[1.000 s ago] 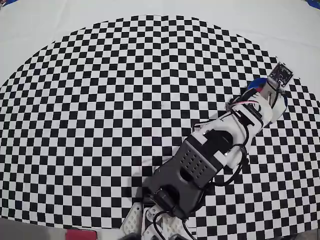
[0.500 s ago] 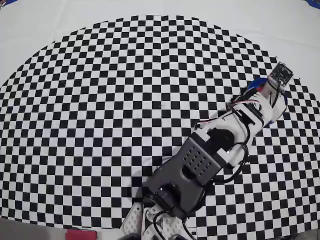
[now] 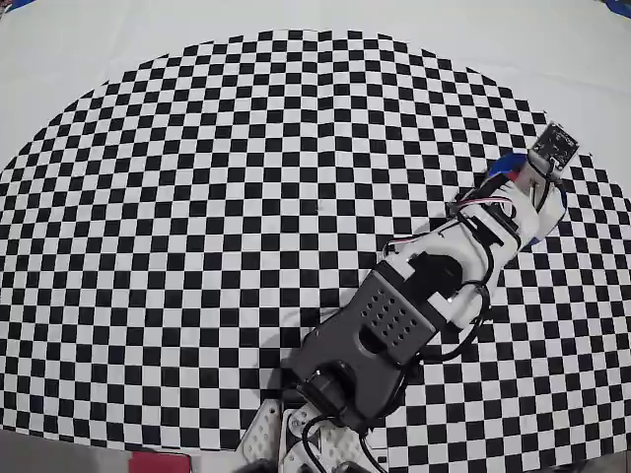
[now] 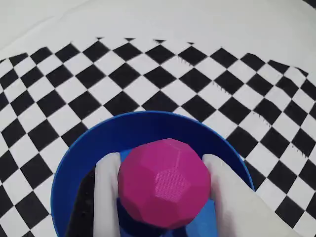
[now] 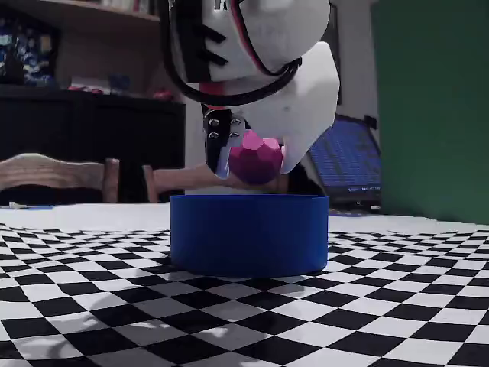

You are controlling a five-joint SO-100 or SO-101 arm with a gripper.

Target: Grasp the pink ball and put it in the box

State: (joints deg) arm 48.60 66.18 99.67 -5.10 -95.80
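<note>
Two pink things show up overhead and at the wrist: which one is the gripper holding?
The pink ball, faceted, clamped between the gripper fingers above the box. The other is a flat pink strip at the overhead view's bottom edge.

Light in the overhead view is even and bright, flat across the checkered mat [image 3: 197, 246], with only a faint soft shadow beside the arm [image 3: 394, 325]. The mat's outer edge bows into a curve there, the mat's own shape.

The wrist view is well lit and diffuse; the pink ball [image 4: 164, 183] shows crisp facets and fine print lines, while the white fingers [image 4: 106, 197] beside it look soft and slightly overexposed.

The fixed view is dimmer, with a dark, blurred background. The box [image 5: 248, 233] casts a soft shadow onto the mat in front.
</note>
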